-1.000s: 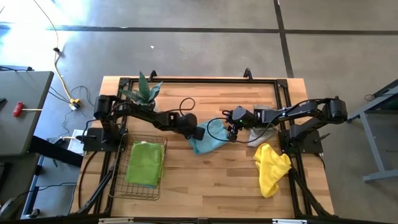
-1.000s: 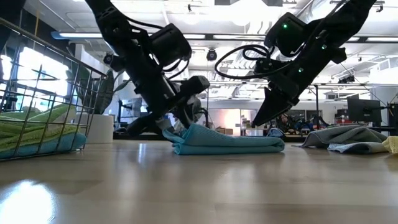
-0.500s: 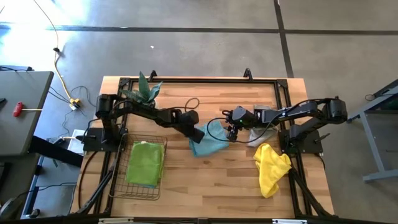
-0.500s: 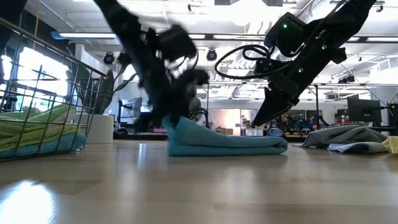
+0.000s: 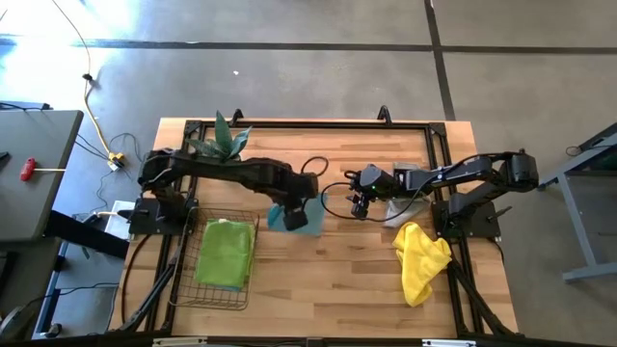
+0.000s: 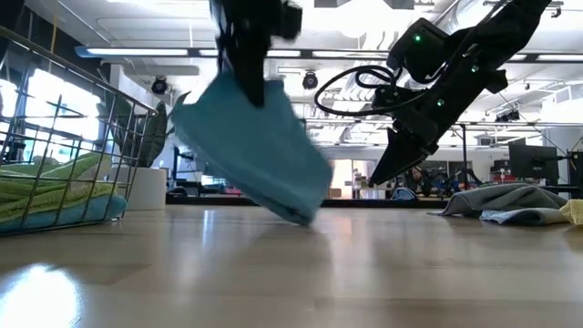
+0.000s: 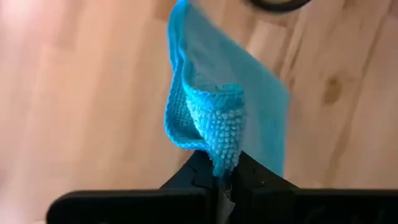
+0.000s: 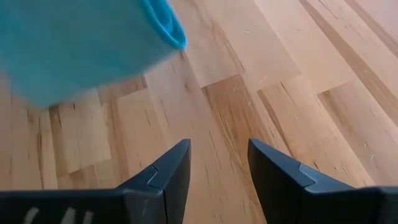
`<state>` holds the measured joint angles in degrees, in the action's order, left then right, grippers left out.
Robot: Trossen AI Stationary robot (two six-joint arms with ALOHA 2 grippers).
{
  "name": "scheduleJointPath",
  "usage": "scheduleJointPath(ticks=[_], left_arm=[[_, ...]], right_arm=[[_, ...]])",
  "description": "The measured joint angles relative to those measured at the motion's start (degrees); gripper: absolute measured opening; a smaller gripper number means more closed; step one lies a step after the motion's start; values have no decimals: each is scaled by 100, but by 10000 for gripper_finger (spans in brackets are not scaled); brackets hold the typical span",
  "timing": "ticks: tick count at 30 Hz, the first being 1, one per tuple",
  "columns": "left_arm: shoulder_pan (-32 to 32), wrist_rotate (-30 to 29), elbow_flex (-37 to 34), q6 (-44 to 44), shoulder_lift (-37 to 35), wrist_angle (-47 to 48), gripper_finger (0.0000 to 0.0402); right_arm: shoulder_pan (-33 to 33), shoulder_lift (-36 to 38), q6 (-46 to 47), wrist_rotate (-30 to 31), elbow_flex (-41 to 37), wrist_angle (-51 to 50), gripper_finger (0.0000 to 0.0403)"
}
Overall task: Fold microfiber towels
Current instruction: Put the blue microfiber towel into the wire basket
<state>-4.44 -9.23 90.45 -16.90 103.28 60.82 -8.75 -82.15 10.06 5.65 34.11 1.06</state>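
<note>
A folded teal towel (image 6: 260,150) hangs in the air over the table's middle, and my left gripper (image 6: 251,82) is shut on its top. From above, this towel (image 5: 278,214) shows partly under that gripper (image 5: 297,216). My right gripper (image 8: 217,168) stands open just to the right (image 5: 359,207), above bare wood, touching nothing. A yellow towel (image 5: 421,262) lies crumpled at the right near corner. A grey towel (image 5: 400,208) lies to the right of the right gripper. A green towel (image 5: 225,253) lies in the wire basket. My left gripper pinches a bunched, folded edge of the teal towel (image 7: 219,140) between its two fingers, with several layers in the bite. The fingers come from above, pointing steeply down. The towel hangs slanting below them; whether its lowest corner (image 6: 305,217) touches the table I cannot tell.
A dark wire basket (image 5: 253,224) stands at the left near side, with a teal cloth under the green one (image 6: 64,211). A potted plant (image 5: 224,143) stands at the far left. Bare wood lies between the basket and the yellow towel.
My left gripper has shut on the left end of the folded teal towel, then risen quickly, rolling as it went. The towel, which lay flat on the table, has come up off the wood, swung toward the left and now hangs from the gripper.
</note>
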Motion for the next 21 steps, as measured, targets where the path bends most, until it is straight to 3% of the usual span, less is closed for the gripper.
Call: scheduleJointPath(ticks=[5,13,21], left_arm=[[632,-1073,950,78,-4,1157,1],[1522,-1897,2077,-718,-4,2914,1],[2436,-2136,2661,-217,-426,2921,3]], right_arm=[[2,0,0,-2,0,2,154],[1,0,-2,-2,0,0,154],[0,0,-2,-2,0,11,154]])
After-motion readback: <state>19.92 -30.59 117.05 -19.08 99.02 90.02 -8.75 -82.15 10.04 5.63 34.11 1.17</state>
